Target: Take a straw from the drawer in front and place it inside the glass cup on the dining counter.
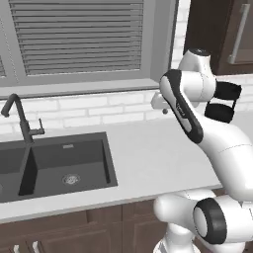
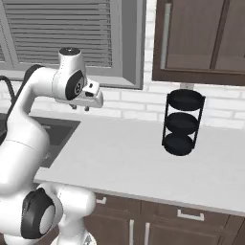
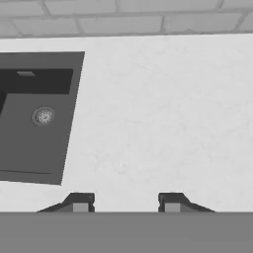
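Observation:
My gripper hangs above the white worktop, fingers pointing down, open, with nothing between the fingertips. It sits just right of the sink, well short of the brick back wall, as seen from the base. Under the worktop run dark brown drawer fronts with short silver bar handles, all shut. The straw is hidden, and the glass cup and the dining counter are out of view.
A dark sink with a black tap lies left of the gripper. A black three-tier rack stands at the back right under dark wall cabinets. A window with blinds is behind the sink.

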You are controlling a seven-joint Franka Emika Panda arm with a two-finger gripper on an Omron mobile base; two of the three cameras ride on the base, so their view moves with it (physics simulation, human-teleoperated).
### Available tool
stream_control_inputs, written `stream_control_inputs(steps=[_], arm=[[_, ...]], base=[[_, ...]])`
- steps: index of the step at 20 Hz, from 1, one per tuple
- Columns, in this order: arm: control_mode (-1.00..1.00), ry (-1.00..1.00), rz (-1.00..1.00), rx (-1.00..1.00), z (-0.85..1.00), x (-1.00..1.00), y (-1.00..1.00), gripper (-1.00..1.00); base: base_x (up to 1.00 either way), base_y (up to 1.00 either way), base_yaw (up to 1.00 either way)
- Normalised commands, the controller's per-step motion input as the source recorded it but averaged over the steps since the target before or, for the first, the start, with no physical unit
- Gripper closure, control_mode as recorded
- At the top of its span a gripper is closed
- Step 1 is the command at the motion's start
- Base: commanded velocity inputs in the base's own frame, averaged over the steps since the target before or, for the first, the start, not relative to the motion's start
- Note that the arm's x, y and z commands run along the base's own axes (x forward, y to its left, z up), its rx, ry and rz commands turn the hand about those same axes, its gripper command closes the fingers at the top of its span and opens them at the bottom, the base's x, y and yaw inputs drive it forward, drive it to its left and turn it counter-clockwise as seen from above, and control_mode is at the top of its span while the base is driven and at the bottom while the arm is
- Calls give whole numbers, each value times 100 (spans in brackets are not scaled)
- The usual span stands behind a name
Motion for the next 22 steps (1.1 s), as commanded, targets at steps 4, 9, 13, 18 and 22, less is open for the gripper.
stream_control_inputs(steps=[4,9,13,18,22], arm=[[100,0,0,0,0,-1,0,-100],[100,0,0,0,0,0,0,-100],[100,0,0,0,0,0,0,-100],[100,0,0,0,0,0,0,-100],[100,0,0,0,0,0,0,-100]], base=[[-42,1,0],[-100,17,-4],[-47,40,-32],[0,61,-70],[0,56,-72]])
